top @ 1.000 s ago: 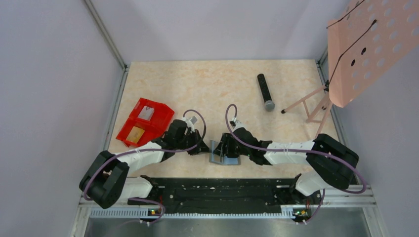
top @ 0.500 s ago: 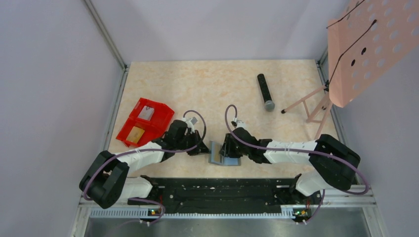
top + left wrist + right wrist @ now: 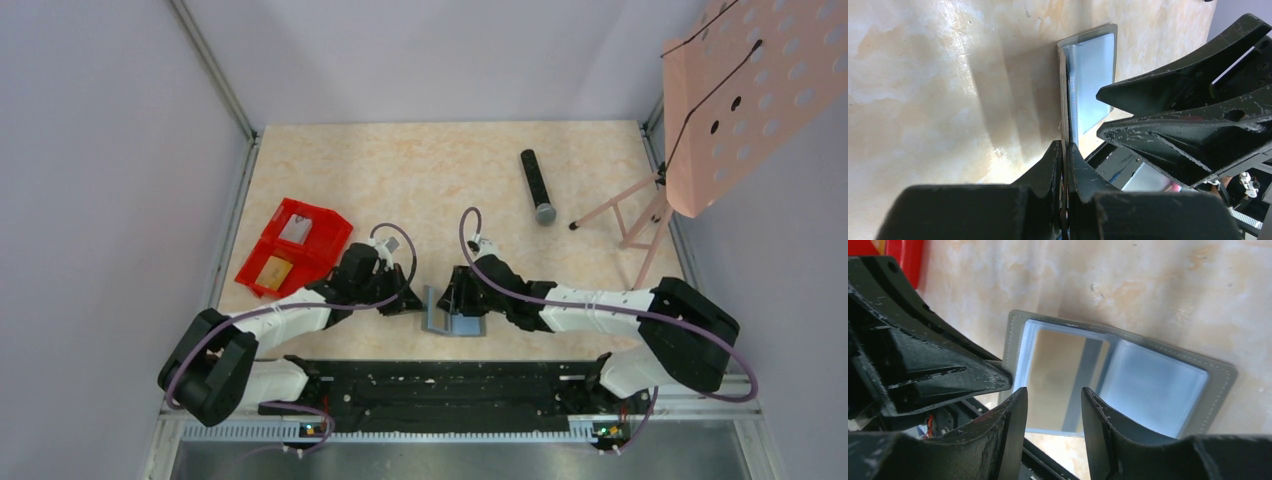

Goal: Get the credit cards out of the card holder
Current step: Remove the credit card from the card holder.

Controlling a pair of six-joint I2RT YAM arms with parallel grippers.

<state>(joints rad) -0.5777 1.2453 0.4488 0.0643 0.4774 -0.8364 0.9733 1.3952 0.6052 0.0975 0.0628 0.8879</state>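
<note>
Fingers (image 3: 1048, 165) of the left gripper (image 3: 1063, 150) are clenched almost together on the free edge of one flap of the small grey bifold card holder (image 3: 1158, 385), which they hold tilted up off the surface, while the other flap lies flat with its pale blue-grey inner panel showing. The holder sits close to the near edge of the beige marbled table (image 3: 420, 170), about midway along it, between the two arms. In the raised flap's pocket sits what looks like a glossy tan credit card with a grey stripe (image 3: 1058, 370). The right gripper (image 3: 1054, 396) hovers just over it, released, its fingers a moderate gap apart and touching nothing I can make out. The step in hand looks like the first extraction: holder opened and steadied, no card yet out. Next, the right fingers probably need to reach the card's exposed edge, close on it alone rather than on the pocket's lip, and draw it along the pocket's line while the left keeps its pinch. A thin, slick card could slip or drag the holder with it. Farther out, a red plastic two-compartment bin (image 3: 318, 250) lies toward the left edge, a black cylindrical microphone (image 3: 537, 185) toward the far right corner, and a pink perforated music stand (image 3: 740, 100) with its feet on the right part of the table.
</note>
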